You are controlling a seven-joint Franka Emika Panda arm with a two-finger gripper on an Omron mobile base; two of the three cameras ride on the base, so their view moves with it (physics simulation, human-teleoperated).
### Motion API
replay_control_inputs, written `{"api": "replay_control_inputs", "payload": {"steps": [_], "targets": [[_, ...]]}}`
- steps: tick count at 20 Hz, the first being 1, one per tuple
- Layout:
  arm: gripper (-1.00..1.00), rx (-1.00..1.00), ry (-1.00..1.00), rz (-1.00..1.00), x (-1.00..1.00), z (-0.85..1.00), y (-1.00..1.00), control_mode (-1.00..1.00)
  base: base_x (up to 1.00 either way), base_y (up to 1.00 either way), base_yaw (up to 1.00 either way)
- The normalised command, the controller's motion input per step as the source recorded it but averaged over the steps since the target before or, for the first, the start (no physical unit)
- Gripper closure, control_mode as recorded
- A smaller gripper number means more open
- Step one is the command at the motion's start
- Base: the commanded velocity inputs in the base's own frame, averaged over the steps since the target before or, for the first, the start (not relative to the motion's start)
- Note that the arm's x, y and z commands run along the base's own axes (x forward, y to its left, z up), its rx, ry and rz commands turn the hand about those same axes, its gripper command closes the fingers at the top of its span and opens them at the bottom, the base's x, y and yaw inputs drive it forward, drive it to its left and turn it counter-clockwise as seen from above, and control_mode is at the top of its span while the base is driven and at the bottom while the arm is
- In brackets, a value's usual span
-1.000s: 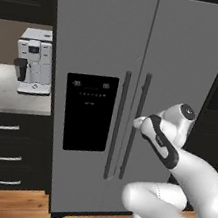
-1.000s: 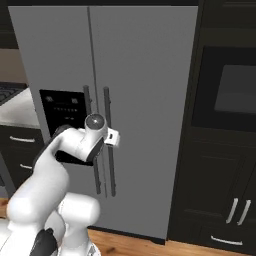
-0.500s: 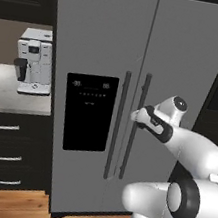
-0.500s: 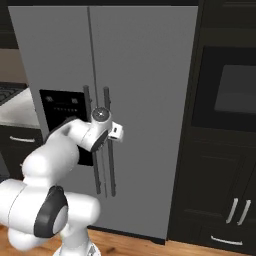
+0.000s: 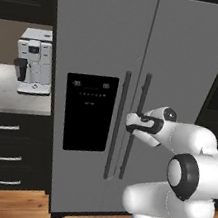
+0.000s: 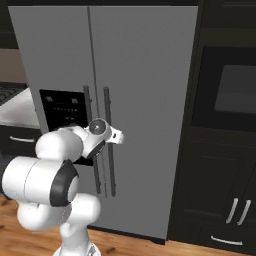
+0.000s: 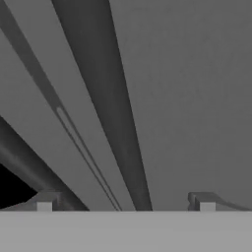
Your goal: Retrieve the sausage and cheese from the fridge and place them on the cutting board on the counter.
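Reaching to open the fridge [image 5: 140, 60], doors shut. Gripper [image 5: 131, 123] spread wide just short of the right door's handle [image 5: 137, 121], bar beyond the fingertips, nothing clamped. Next: close on handle, pull outward.

Fridge [image 5: 135, 85] fills centre frame, both doors shut, two vertical handles [image 5: 137, 126] side by side at the door seam. Dispenser panel [image 5: 87, 112] on the left door, left of the handles. Pincer [image 5: 130, 123] sits just short of the right-hand handle, fingers apart. Coffee machine [image 5: 34, 62] on a bench [image 5: 6, 98] at left frame, drawers [image 5: 6, 156] beneath. Oven [image 6: 235, 90] right of fridge.
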Motion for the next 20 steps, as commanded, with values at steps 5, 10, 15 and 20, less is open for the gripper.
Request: {"api": "replay_control_inputs", "payload": {"steps": [5,10,15,20], "targets": [[-1.0,0.02,0.07,-0.04,0.47,-0.02,0.0,-1.0,0.0,0.0,0.0],[-1.0,0.0,0.0,0.0,0.39,-0.13,0.0,-1.0,0.0,0.0,0.0],[1.0,0.0,-0.02,0.0,0.34,-0.17,-0.04,-1.0,0.0,0.0,0.0],[1.0,0.0,-0.03,0.0,0.33,-0.25,-0.12,-1.0,0.0,0.0,0.0]]}}
